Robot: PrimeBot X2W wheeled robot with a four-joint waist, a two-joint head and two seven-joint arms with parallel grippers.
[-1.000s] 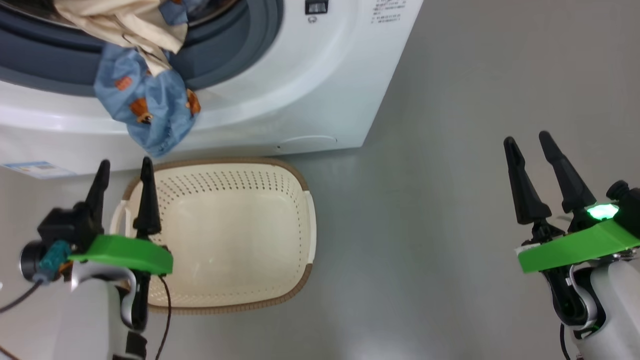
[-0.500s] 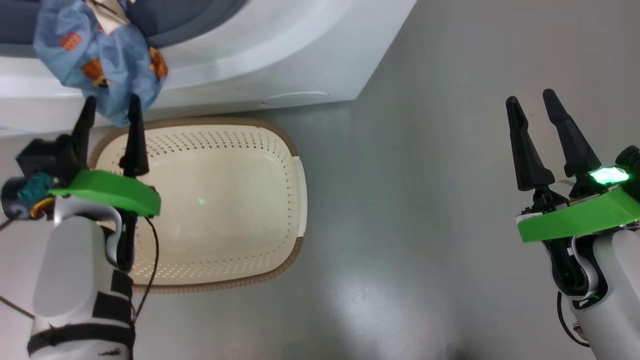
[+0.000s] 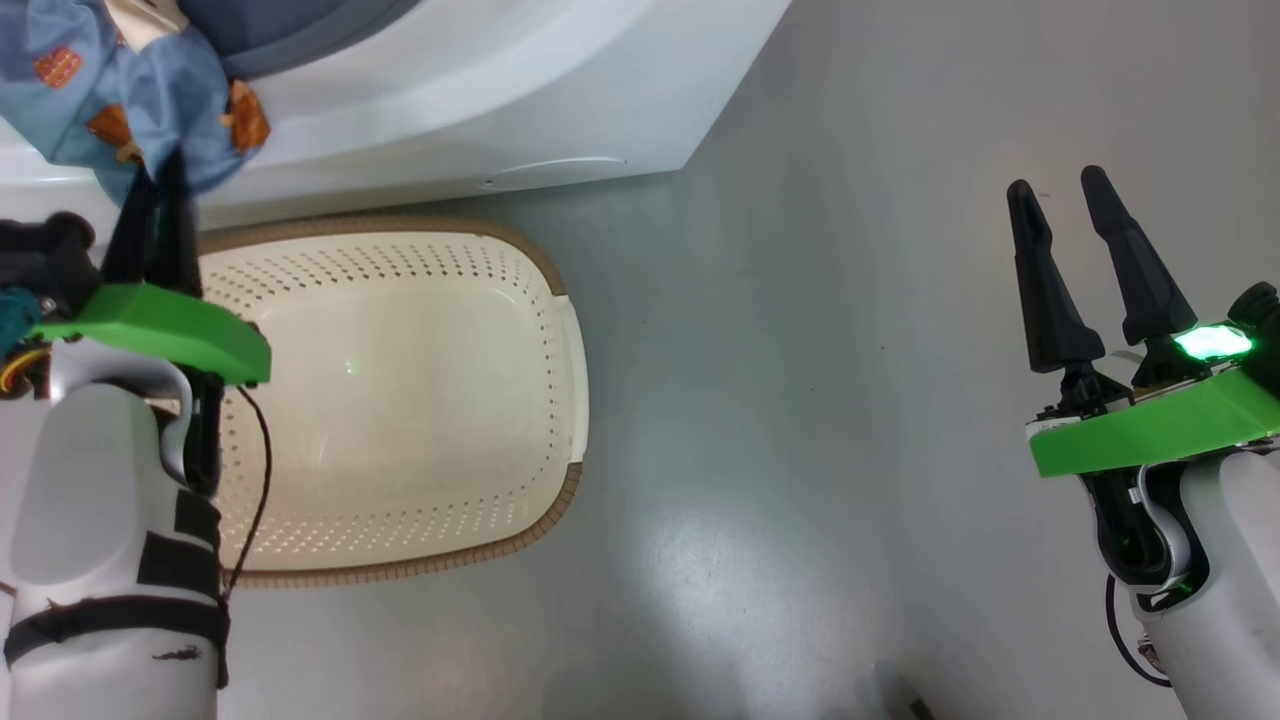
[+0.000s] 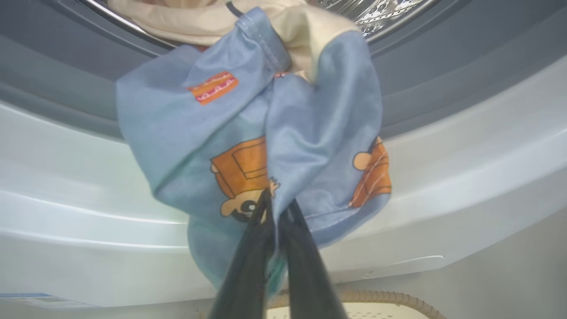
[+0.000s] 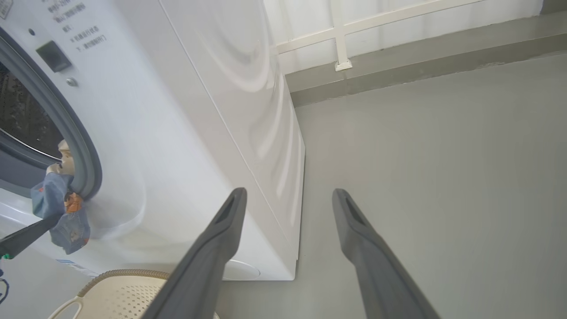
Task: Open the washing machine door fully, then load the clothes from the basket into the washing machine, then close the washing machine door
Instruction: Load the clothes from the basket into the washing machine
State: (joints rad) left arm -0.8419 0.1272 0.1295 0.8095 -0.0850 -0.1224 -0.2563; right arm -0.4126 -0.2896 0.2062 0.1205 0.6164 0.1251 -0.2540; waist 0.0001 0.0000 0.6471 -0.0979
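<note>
A light-blue garment of the clothes (image 3: 120, 100) printed with orange figures hangs out of the washing machine (image 3: 480, 90) mouth, over the grey gasket (image 4: 443, 66). Cream fabric lies above it in the steel drum (image 4: 390, 13). My left gripper (image 4: 277, 201) is shut on the lower edge of the blue garment (image 4: 266, 133); its fingers pinch a fold. The cream basket (image 3: 560, 330) stands on the floor just below, with nothing inside. My right gripper (image 3: 1058, 185) hangs open far to the right over bare floor. The washing machine door is out of view.
Grey floor (image 3: 850, 400) stretches right of the basket and the machine. In the right wrist view a wall base with a white frame (image 5: 341, 48) runs behind the machine's side (image 5: 266, 110). A blue label (image 4: 40, 299) sits low on the machine's front.
The head camera has shifted, so the scene slid left and up. My left gripper moved down to the hanging blue garment and shut on it. The right gripper stayed open and moved down a little.
</note>
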